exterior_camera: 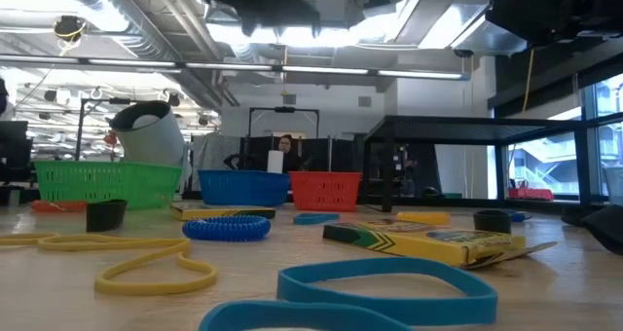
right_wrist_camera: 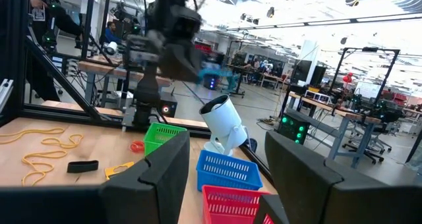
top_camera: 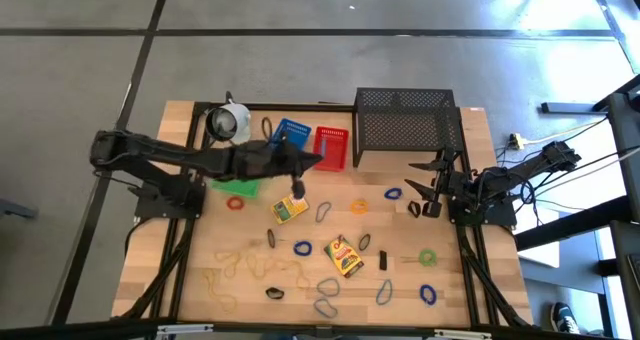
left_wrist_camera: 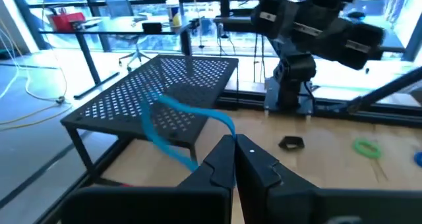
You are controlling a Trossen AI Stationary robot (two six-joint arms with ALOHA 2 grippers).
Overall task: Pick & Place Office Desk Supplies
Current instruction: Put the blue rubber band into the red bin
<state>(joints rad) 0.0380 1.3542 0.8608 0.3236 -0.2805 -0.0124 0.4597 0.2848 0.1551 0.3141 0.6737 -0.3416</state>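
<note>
Reaching across the worktop, the left gripper pinches a blue band; the right gripper waits at right, jaws spread.

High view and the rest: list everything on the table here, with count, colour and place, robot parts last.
Small plastic baskets: three; green, blue and red, along the table's far side.
Black wire-mesh rack: one, far right.
White round cup-like object: one, far left.
Yellow-green crayon boxes: two, mid-table and nearer the front.
Rubber-band loops: many; blue, green, orange, tan, scattered over the front half.
Small dark loops: several, e.g..
Left gripper: shut on a light blue rubber band, raised over the baskets.
Right gripper: open, empty, at the right beside the rack.
</note>
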